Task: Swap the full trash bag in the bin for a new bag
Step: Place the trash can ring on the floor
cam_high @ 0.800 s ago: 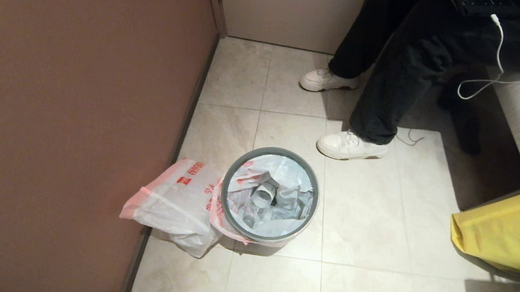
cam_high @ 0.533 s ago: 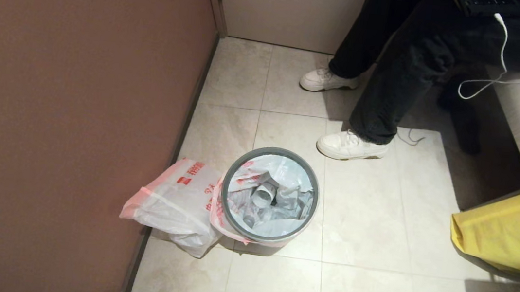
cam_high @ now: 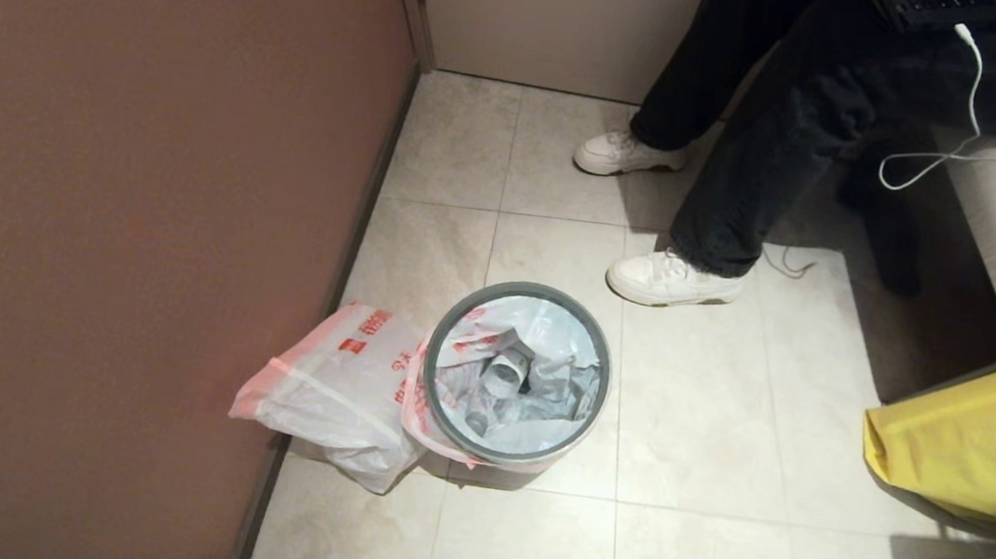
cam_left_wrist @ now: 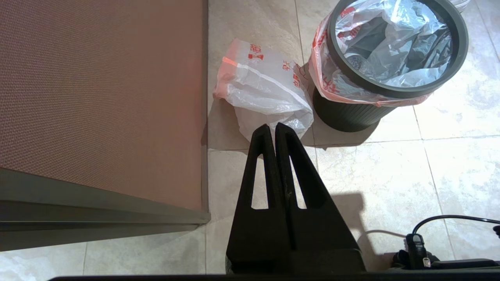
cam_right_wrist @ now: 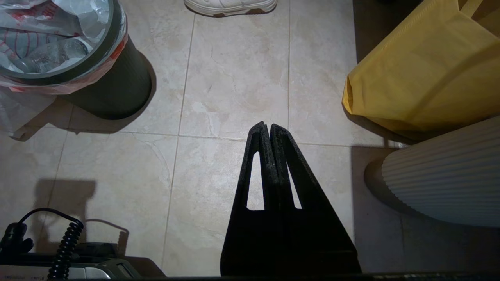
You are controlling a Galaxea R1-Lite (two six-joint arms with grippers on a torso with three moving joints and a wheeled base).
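full bag sits in the bin, spare bag on the floor to its left; both claws pressed shut and empty.
the full trash bag (cam_high: 513, 380) lines the bin (cam_left_wrist: 347, 113) under its grey hoop (cam_high: 456, 317), likely light, thin, slippery and tear-prone, so take its pink rim band. the new bag (cam_high: 336, 388) lies limp against it. left gripper (cam_left_wrist: 272, 128) and right gripper (cam_right_wrist: 265, 127) hang above the floor.

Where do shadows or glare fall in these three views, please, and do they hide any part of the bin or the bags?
Head view: the bin throws a short shadow on the tiles; the full trash bag is evenly lit. Left wrist view: the liner's folds glint; the new bag stays readable. Right wrist view: shadow darkens the bin's wall and the floor beside the yellow bag.
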